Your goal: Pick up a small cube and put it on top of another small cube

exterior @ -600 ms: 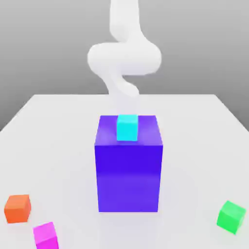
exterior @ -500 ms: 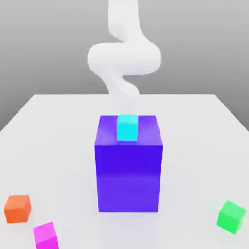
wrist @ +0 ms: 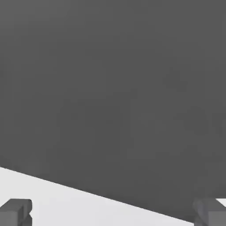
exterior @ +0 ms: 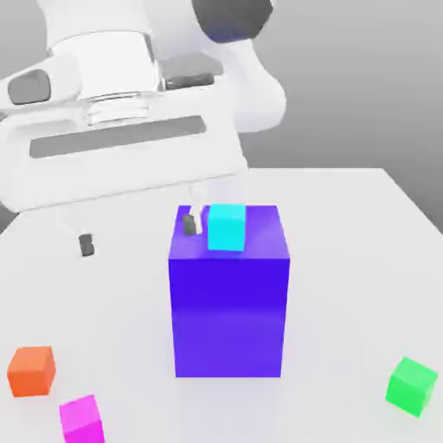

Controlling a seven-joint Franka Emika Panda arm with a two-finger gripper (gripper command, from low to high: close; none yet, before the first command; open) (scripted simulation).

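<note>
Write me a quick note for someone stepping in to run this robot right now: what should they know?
Gripper: open, holding nothing, up in the air at the exterior view's left of the big blue-violet block.
Magenta-pink cube: on the table, near the front edge, next to the orange cube.
Cyan cube: on top of the block.
Green cube: front, exterior view's right.
Done: nothing picked up.
Left: grab the magenta-pink cube, stack it on another small cube.

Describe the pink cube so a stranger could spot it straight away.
Start at the tall blue block in the middle of the white table. Go to the near corner on the exterior view's left, where two small cubes sit close together. The pink cube is the nearer one, just past the orange cube; the green cube lies far off on the opposite side.
</note>
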